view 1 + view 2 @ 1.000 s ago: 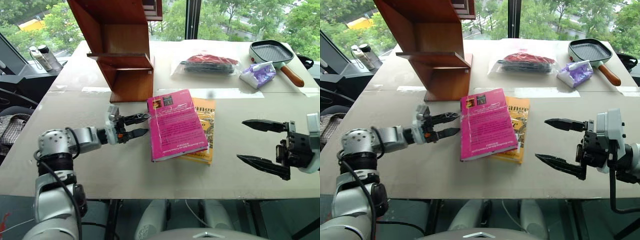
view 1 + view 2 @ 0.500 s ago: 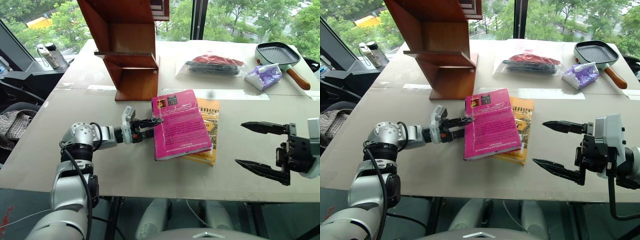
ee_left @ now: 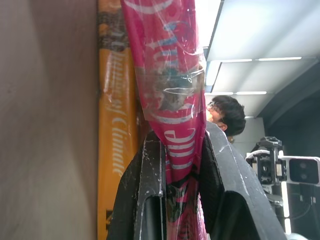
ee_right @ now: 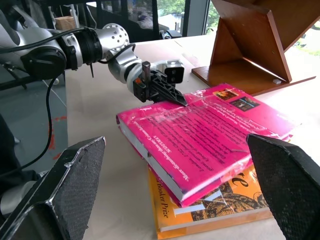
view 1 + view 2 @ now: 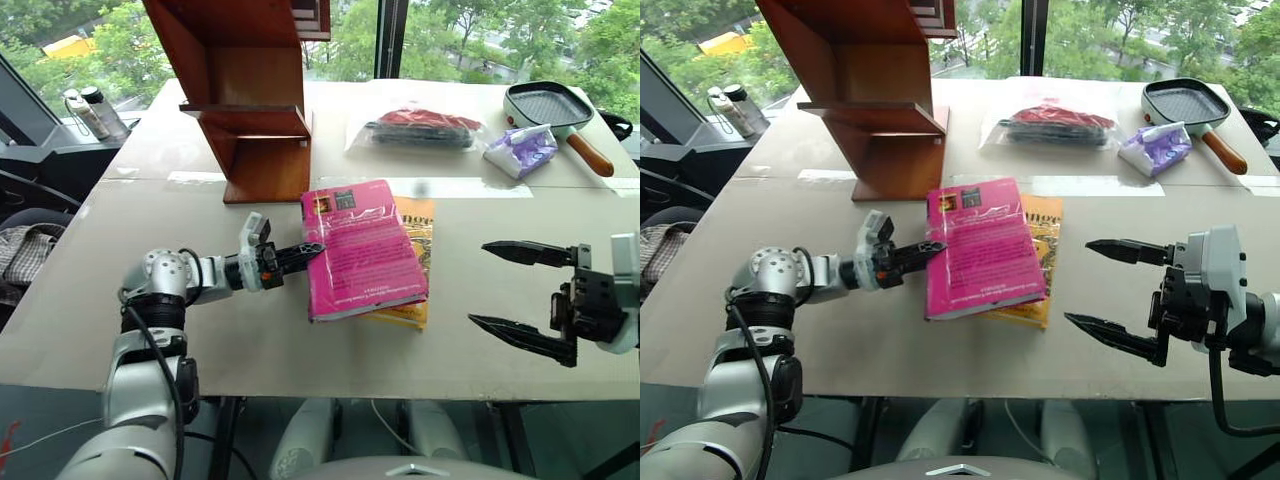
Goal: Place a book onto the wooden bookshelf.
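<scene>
The pink book (image 5: 362, 248) lies back cover up on a yellow-orange book (image 5: 417, 216), mid-table. My left gripper (image 5: 312, 249) reaches in level from the left and is shut on the pink book's near-left edge; in the left wrist view both fingers (image 3: 145, 190) clamp the wrapped pink book (image 3: 170, 75). The wooden bookshelf (image 5: 245, 90) stands behind, at the back left of the table. My right gripper (image 5: 478, 284) hovers open to the right of the books, with nothing between its fingers.
At the back right lie a clear bag with a red and dark item (image 5: 420, 128), a purple pouch (image 5: 520, 148) and a grill pan (image 5: 548, 105). A bottle (image 5: 80, 112) stands beyond the table's left edge. A person (image 3: 225, 112) is in the background.
My left gripper, open beside the book a second ago, slid onto the pink book's left edge and closed on it. The right gripper stayed put and open.
</scene>
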